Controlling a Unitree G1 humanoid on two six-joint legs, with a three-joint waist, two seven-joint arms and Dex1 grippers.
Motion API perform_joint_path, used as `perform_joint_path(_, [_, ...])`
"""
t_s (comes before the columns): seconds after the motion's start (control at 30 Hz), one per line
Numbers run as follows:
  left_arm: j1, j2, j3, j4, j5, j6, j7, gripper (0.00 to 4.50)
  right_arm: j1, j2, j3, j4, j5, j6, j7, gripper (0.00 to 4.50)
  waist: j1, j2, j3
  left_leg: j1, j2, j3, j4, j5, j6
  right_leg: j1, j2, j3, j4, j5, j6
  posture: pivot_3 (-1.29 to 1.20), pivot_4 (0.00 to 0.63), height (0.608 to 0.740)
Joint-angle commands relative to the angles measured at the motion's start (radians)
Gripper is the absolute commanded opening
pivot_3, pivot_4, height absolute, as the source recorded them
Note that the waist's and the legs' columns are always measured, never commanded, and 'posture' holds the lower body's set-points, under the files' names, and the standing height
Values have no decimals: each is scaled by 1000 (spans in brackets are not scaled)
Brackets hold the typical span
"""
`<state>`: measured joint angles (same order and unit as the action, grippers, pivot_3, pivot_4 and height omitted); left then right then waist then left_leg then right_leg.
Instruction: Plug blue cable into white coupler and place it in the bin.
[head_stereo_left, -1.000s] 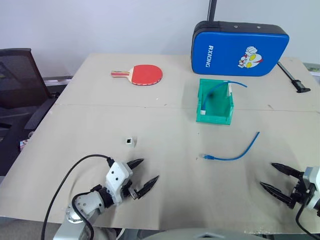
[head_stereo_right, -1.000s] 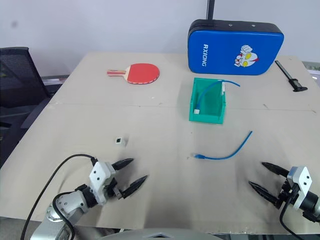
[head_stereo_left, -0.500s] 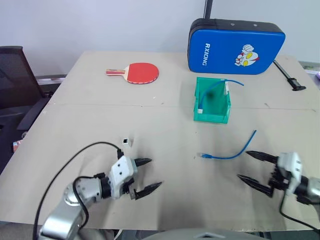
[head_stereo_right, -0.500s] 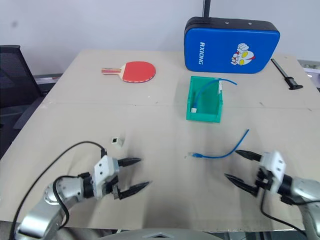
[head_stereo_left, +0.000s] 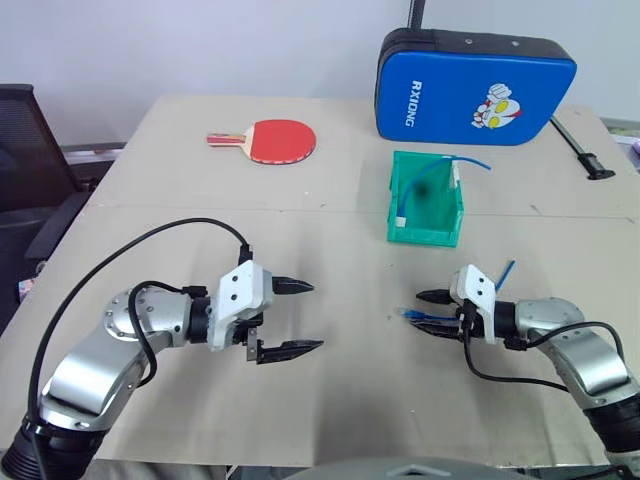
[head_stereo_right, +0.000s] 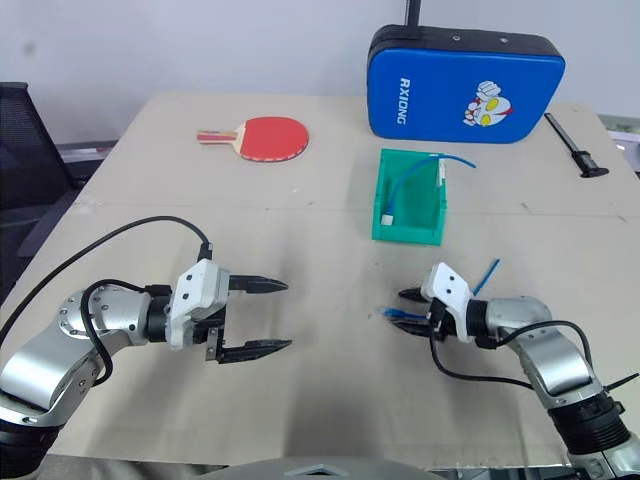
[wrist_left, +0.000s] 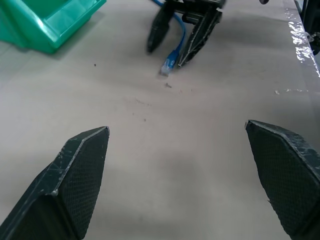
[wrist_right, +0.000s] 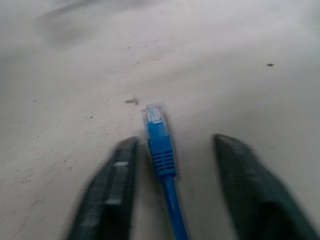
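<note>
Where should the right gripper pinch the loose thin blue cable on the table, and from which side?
Probably just behind the clear plug of the thin blue cable, closing across it from its tail side. The right gripper already straddles it there, so the plug tip stays free.

On the table (head_stereo_right: 330, 400), the right tool (head_stereo_right: 409, 311) straddled the blue cable (head_stereo_right: 392, 314) near its plug end, fingers not yet closed on it. The left tool (head_stereo_right: 268, 317) hovered wide apart. The bin (head_stereo_right: 409, 232) stood beyond.

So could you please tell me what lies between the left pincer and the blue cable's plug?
Only bare table: in the left wrist view nothing lies between the left pincer and the blue cable.
</note>
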<state>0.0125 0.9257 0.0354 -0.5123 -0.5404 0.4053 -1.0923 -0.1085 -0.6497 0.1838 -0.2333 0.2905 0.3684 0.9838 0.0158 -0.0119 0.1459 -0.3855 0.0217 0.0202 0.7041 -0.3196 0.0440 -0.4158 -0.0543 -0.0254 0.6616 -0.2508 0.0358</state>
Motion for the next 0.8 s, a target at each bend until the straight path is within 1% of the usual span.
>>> perform_joint_path(0.03, [0,13,33,-71,-16,20,16,4500,-6,-20,-8,-25,1,-6,17,366,-1,0,0,0,0,0,0,0,0,0,0,0,0,0,0,0,150,681])
perform_joint_path(0.07, [0,12,34,-75,-18,26,19,4500,-9,-19,-8,-27,3,-5,17,26,-2,0,0,0,0,0,0,0,0,0,0,0,0,0,0,0,150,681])
perform_joint_path(0.13, [-6,9,37,-78,-22,37,25,4500,-25,-8,-4,-28,5,2,12,26,-2,0,0,1,0,1,0,0,-1,1,-1,1,0,0,0,0,150,681])
perform_joint_path(0.27, [-47,-6,48,-55,-46,72,48,4500,-135,53,50,23,-26,-18,11,26,-6,-1,1,2,1,1,0,1,-1,1,0,1,1,0,0,0,150,681])
perform_joint_path(0.37, [-60,-9,55,-37,-45,78,49,4500,-252,110,109,110,-74,-48,23,26,-7,-1,1,2,1,0,0,2,-3,1,2,0,2,0,0,0,150,681])
perform_joint_path(0.47, [-60,-10,57,-24,-38,73,46,4500,-363,176,151,238,-123,-87,13,26,-5,-1,2,2,1,0,0,2,-4,1,4,0,2,0,0,0,150,681])
perform_joint_path(0.57, [-57,-11,64,-8,-30,67,48,4500,-436,217,173,361,-166,-146,16,26,-3,-1,2,1,0,0,0,4,-7,0,4,0,2,1,0,0,150,681])
perform_joint_path(0.6, [-56,-10,67,-3,-30,72,52,4500,-448,221,174,390,-176,-165,20,377,-1,-1,2,1,0,0,0,4,-7,0,3,0,2,1,0,0,150,681])
perform_joint_path(0.63, [-54,-9,69,2,-28,75,55,4500,-457,222,174,412,-184,-182,25,841,0,-1,2,0,0,-1,0,4,-7,0,3,-1,2,1,0,0,150,681])
perform_joint_path(0.67, [-54,-8,70,6,-27,74,54,4500,-460,219,173,425,-187,-193,32,1095,0,-1,2,-1,-1,-2,0,4,-7,-1,2,-2,1,1,0,0,150,681])
perform_joint_path(0.7, [-54,-7,71,11,-27,72,52,4500,-460,213,171,430,-187,-199,42,1553,-1,-1,2,-1,-1,-2,0,4,-7,-1,2,-2,1,1,0,0,150,681])
perform_joint_path(0.73, [-57,-6,70,17,-26,73,51,4500,-455,206,165,425,-181,-203,52,2125,-2,-1,2,-3,-1,-2,0,4,-7,-2,1,-3,1,1,0,0,150,681])
perform_joint_path(0.8, [-71,-6,62,31,-24,80,53,4500,-440,198,143,401,-163,-202,59,3052,-4,-1,2,-5,-1,-2,0,4,-7,-4,1,-3,1,1,0,0,150,681])
